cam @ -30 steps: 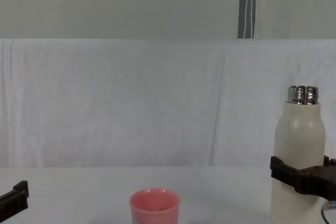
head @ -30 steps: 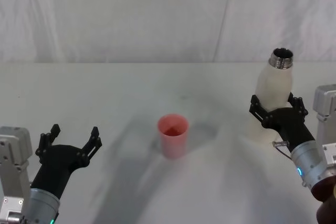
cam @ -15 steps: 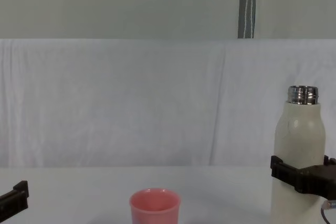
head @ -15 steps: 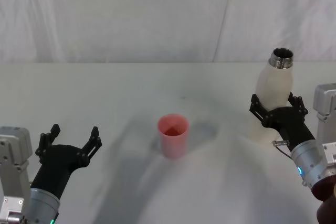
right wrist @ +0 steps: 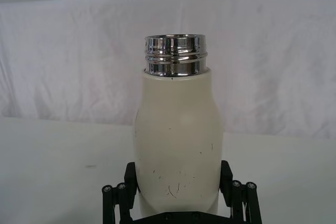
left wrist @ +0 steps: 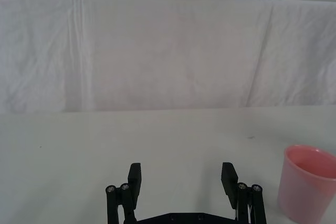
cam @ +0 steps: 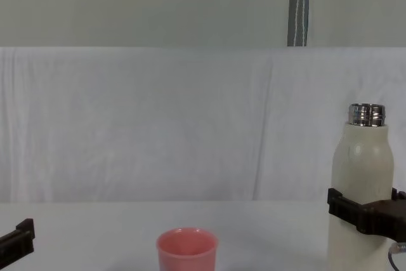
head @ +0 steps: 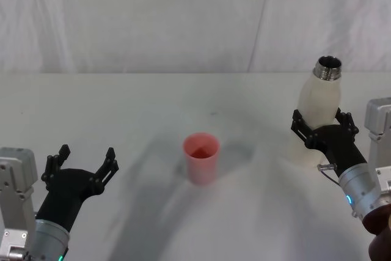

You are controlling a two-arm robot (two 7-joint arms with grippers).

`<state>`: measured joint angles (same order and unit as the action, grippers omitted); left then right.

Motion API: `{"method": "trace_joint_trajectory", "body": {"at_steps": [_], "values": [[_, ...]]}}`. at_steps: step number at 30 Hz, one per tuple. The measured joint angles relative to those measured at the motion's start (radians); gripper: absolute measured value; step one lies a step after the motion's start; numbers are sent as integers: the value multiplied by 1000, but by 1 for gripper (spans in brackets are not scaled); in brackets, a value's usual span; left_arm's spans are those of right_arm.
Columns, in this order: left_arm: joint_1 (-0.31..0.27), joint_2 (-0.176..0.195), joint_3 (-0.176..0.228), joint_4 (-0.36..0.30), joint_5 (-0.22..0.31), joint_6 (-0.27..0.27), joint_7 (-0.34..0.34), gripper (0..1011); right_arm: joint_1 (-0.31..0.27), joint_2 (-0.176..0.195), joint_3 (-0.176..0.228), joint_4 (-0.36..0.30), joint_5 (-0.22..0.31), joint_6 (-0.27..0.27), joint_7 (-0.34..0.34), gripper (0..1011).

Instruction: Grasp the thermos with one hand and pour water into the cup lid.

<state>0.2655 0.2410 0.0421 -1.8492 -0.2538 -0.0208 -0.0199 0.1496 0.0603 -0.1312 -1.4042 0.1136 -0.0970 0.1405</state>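
Presently my right gripper point(head: 322, 128) is clamped around the lower body of the thermos point(head: 317, 103), one black finger on each side of the cream-white wall; the right wrist view confirms both fingers point(right wrist: 226, 174) pressed against the thermos point(right wrist: 177, 135) with no gap visible. The thermos stands upright on the right side of the table point(head: 153, 108), its silver threaded neck uncapped and pointing up; whether its base touches the table I cannot tell, since my gripper hides it in the head view and the chest view cuts it off. In the chest view the gripper point(cam: 368, 215) wraps the thermos point(cam: 359, 176) below its mid-height. My left gripper point(head: 82, 163) is at the near left of the table, fingers spread wide apart and holding nothing; the left wrist view shows the two fingers point(left wrist: 135, 174) parted over bare table surface. The cup lid stands upright near the middle of the table, between the two grippers and well apart from the thermos, its open mouth facing up. It also appears just beside the left gripper's far finger in the left wrist view point(left wrist: 307, 182) and low in the chest view point(cam: 186, 251). A white cloth backdrop point(head: 183, 16) hangs behind the table.
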Motion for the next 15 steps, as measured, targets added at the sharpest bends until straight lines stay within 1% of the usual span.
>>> {"method": "trace_joint_trajectory", "body": {"at_steps": [15], "values": [[0,0,0,0,0,0,0,1001,-2,2,-1,-4,0,1,0,950]]}}
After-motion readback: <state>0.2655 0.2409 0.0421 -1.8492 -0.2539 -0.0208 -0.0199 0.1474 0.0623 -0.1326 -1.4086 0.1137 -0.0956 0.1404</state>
